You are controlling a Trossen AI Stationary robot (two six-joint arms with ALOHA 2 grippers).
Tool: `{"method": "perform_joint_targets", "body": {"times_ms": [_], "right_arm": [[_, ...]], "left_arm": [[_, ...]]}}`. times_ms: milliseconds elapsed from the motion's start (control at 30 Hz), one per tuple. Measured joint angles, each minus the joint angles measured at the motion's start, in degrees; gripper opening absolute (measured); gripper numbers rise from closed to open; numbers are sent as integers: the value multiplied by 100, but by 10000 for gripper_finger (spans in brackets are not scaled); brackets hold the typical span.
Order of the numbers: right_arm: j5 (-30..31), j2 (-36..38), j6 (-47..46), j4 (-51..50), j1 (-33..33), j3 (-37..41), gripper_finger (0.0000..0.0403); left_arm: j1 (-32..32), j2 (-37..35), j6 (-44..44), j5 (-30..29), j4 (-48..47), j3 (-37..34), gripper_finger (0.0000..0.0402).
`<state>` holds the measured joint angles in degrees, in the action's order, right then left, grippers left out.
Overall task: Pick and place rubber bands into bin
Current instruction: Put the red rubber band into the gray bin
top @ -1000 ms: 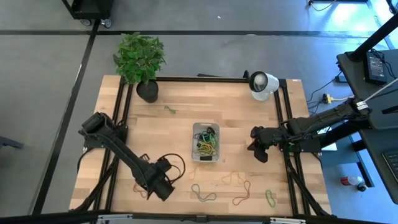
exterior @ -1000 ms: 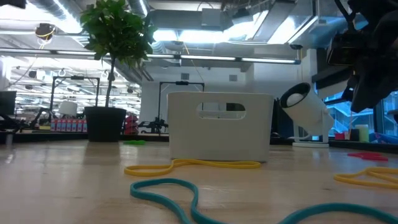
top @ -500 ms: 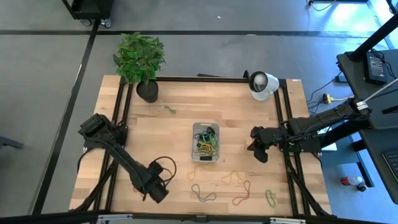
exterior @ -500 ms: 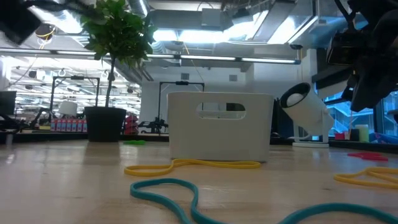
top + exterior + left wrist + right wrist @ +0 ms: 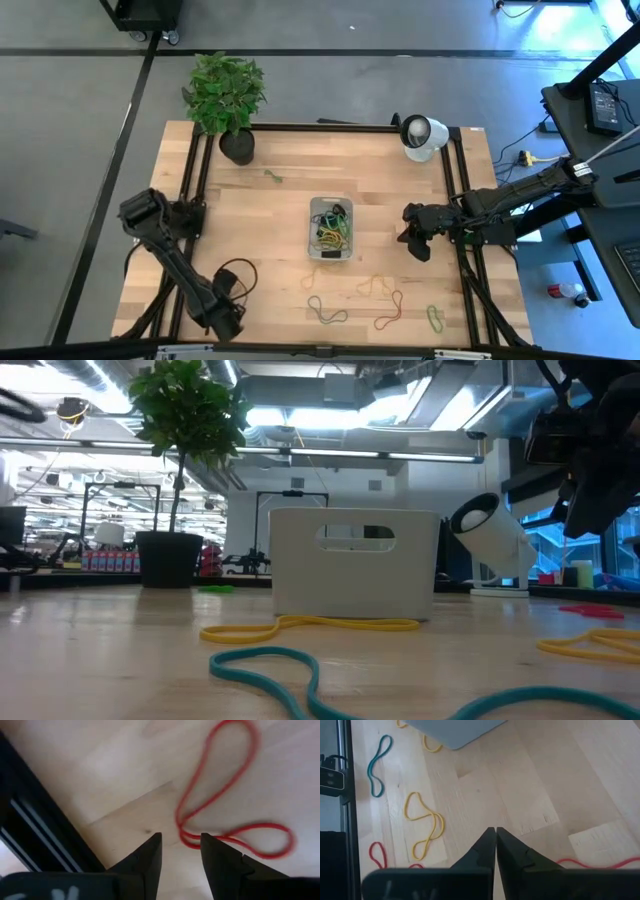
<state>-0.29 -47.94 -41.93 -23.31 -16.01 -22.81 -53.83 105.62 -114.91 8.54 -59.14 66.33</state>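
While the left gripper (image 5: 181,851) is hovering slightly open and empty over the thin twisted red rubber band (image 5: 226,800), well off the translucent grey plastic bin (image 5: 331,230), straddle the crossing and descend to the wood before closing; right gripper (image 5: 495,845) is idling closed beside the bin

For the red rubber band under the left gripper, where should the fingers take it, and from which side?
Take the red rubber band at its narrow waist, where the two strands of the figure-eight cross and run close together. It lies flat on the table, so come straight down from above, one finger either side of the waist. The left gripper hovers there, fingers slightly apart; closing should catch both strands.
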Motion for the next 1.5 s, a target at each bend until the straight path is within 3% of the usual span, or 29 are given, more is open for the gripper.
{"method": "perform_joint_targets", "body": {"times_ms": [233, 333, 467, 600, 733, 1000, 1133, 1267, 1500], "right_arm": [[0, 0, 2, 0, 2, 0, 19], [0, 0, -1, 16, 2, 0, 19], [0, 0, -2, 111, 0, -1, 19], [0, 0, -2, 152, 2, -2, 19], [2, 0, 6, 153, 2, -2, 19], [44, 0, 44, 175, 2, -2, 19], [59, 0, 39, 258, 2, -2, 19], [60, 0, 28, 406, 2, -2, 19], [64, 2, 33, 655, 2, -3, 19]], "left_arm": [[-208, -65, -882, 108, 1503, -689, 129], [-108, -52, -921, 125, 1427, -722, 121], [81, -38, -689, 134, 1315, -723, 80], [251, -31, -469, 165, 1350, -708, 14], [348, -57, -444, 117, 1118, -498, 4], [482, -512, -327, -1360, -77, 484, 3], [897, -664, 662, -1980, -644, 1118, 2], [1497, -678, 2333, -2757, -637, 1722, 2], [2972, -686, 5648, -3597, 519, 2178, 3]]}}
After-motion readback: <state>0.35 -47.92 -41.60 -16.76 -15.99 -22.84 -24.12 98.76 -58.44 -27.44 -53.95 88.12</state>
